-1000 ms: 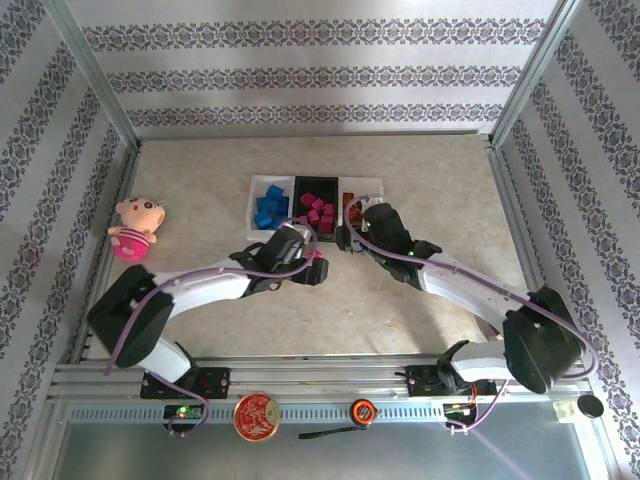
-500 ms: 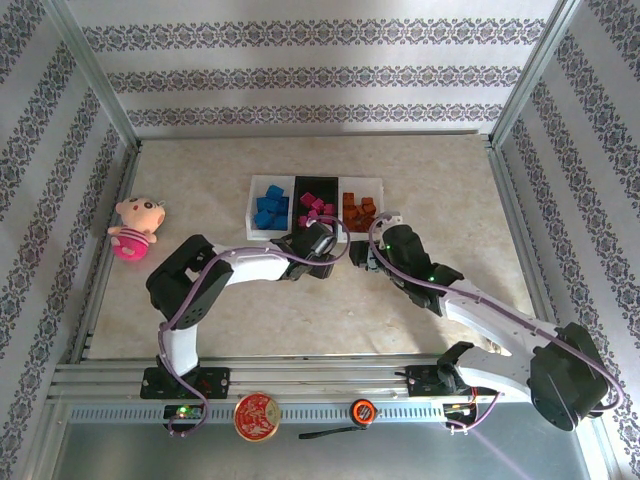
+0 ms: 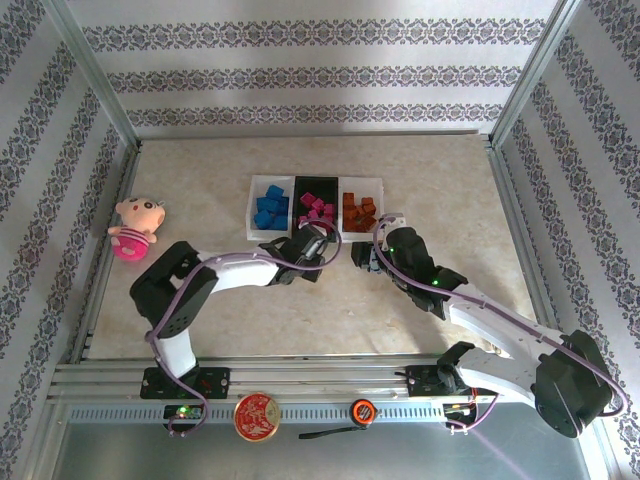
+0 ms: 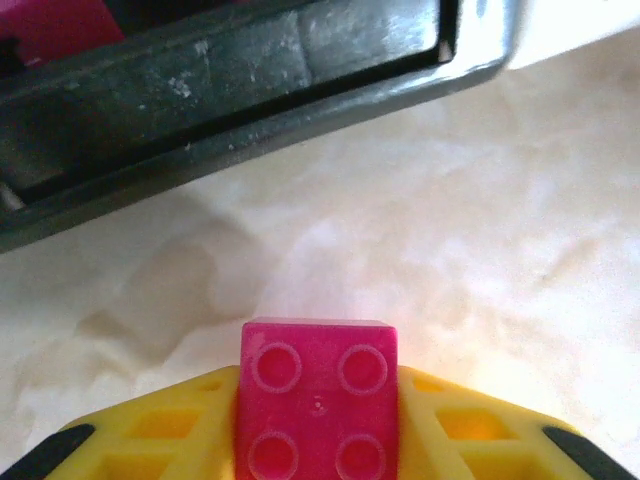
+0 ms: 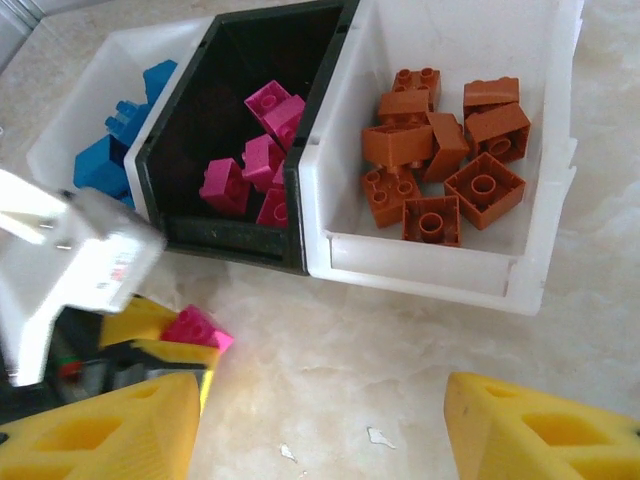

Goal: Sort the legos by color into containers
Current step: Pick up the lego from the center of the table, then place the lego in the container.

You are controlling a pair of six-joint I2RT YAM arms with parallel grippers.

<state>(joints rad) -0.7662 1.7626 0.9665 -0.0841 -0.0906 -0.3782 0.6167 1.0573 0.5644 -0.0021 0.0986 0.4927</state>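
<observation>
My left gripper is shut on a magenta lego, studs facing the camera, just in front of the black container's near wall. From above, the left gripper sits at that tray's front edge. In the right wrist view the held magenta lego shows at the left. The black container holds magenta legos. A white container holds orange legos, and another white container holds blue legos. My right gripper is open above bare table before the orange tray.
A pink plush doll lies at the table's left edge. The three trays form a row at mid-table. Metal frame posts and patterned walls enclose the table. Small white flecks mark the tabletop between my right fingers.
My left gripper has closed on the magenta lego and moved down at the black tray's front. My right gripper has drawn back from over the orange tray toward the near side.
</observation>
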